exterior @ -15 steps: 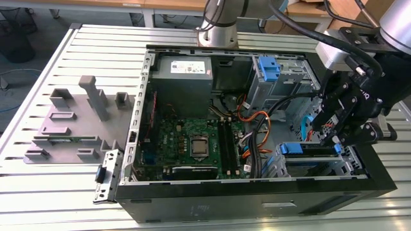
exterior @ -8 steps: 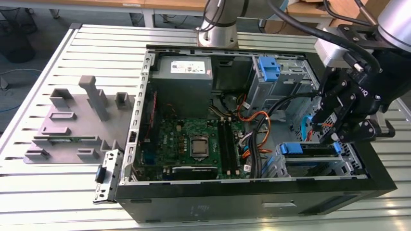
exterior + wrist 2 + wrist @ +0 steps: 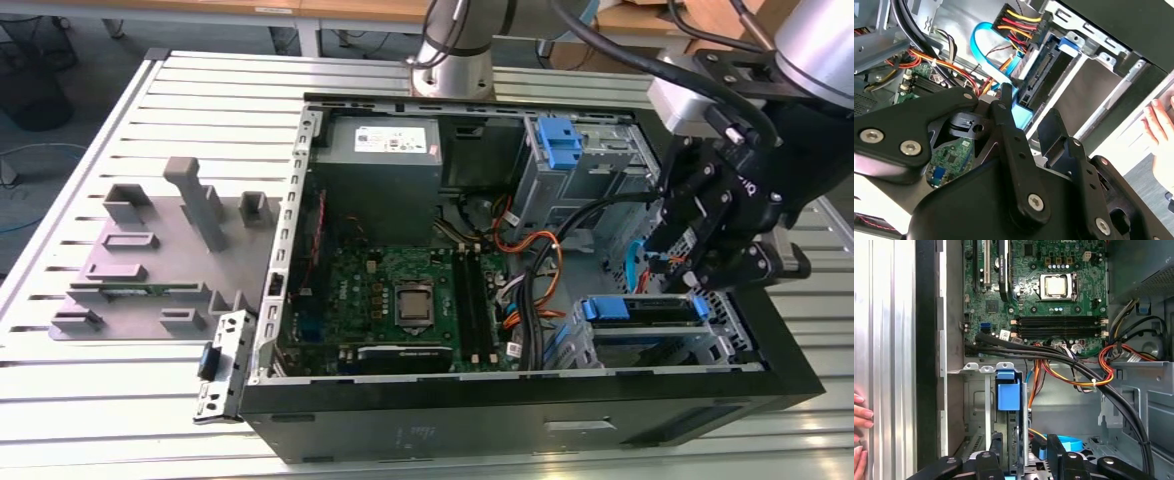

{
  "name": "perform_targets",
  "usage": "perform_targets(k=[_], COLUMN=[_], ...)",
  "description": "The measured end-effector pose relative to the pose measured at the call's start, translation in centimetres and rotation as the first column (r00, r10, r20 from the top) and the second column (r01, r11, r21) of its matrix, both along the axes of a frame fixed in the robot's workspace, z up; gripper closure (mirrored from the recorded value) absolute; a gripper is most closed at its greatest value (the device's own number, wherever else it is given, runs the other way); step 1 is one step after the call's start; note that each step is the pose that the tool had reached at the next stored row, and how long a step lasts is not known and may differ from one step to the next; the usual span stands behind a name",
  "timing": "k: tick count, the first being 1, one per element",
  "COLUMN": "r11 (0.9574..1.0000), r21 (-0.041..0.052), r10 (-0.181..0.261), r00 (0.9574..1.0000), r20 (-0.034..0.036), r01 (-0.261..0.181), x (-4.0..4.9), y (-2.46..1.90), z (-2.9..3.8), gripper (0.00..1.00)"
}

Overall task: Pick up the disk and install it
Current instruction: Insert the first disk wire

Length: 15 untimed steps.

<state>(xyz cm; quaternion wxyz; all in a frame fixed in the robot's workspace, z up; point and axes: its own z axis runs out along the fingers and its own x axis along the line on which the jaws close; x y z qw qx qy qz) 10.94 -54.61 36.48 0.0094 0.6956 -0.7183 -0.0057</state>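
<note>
Open computer case (image 3: 527, 400) lying on a slatted table (image 3: 107, 380), with the arm (image 3: 747, 130) reaching into the drive bay at the exterior view's right. Motherboard (image 3: 1054, 295) occupies the case's middle; a bundle of black, orange and red cables (image 3: 1079, 370) runs between it and the bay. The bay (image 3: 979, 405) is a grey metal cage against the case's front wall. The disk (image 3: 1013, 440) stands on edge inside this cage, its long axis running along the slot toward the gripper (image 3: 1024, 460), with its blue tab (image 3: 1008, 390) at the end farther from the jaws; in the second wrist view the same disk (image 3: 1051, 75) shows a dark connector edge beside a blue cable (image 3: 989, 55). The two black fingers (image 3: 1059, 455) sit one on either side of the disk's thin edge, but the jaws are open, not gripping it, and the disk lies directly between them, partly seated in the slot. A person's hand (image 3: 860, 435) rests on the table outside the case wall, just beside the bay.
</note>
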Motion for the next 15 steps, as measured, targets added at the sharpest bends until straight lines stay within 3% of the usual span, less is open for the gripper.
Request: perform_targets(k=[3, 15], r11=[1.0, 0.9999], r21=[-0.0018, -0.0105], r10=[0.0, 0.0], r00=[1.0, 1.0], r20=[0.0001, 0.0], r01=[0.0, 0.0], x=[0.07, 0.41], y=[0.26, 0.27], z=[-0.31, -1.35], gripper=[0.52, 0.52])
